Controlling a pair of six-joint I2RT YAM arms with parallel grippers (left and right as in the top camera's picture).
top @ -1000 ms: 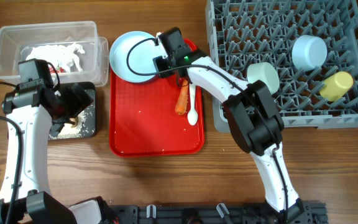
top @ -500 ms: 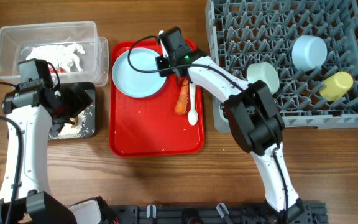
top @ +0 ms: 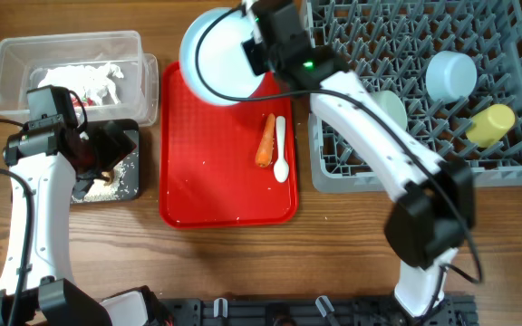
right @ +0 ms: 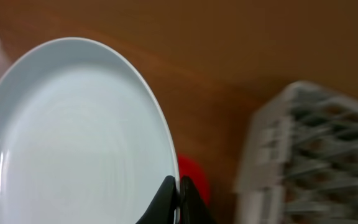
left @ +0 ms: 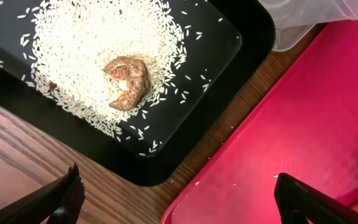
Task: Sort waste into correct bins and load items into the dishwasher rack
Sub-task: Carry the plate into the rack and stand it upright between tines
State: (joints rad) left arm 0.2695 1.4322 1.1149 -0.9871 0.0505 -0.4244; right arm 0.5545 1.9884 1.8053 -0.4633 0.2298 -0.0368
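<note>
The right gripper is clenched on the rim of the pale round plate, held at the top centre of the overhead view, just left of the large grey pegged plastic dishwasher rack. The plate is not yet racked. A light blue bowl, a pale green bowl and a small yellow cup already sit in the rack.

An orange carrot piece and a white spoon lie on the flat red serving tray, both unsorted. White rice grains and a brownish food lump lie in the shallow black rectangular tray. The crumpled wrapper is in the clear plastic tub.

The left gripper hangs spread wide and empty. Its fingers are cut off at the bottom of the left wrist view. The right arm partly covers the green bowl, and the right wrist view is blurred.
</note>
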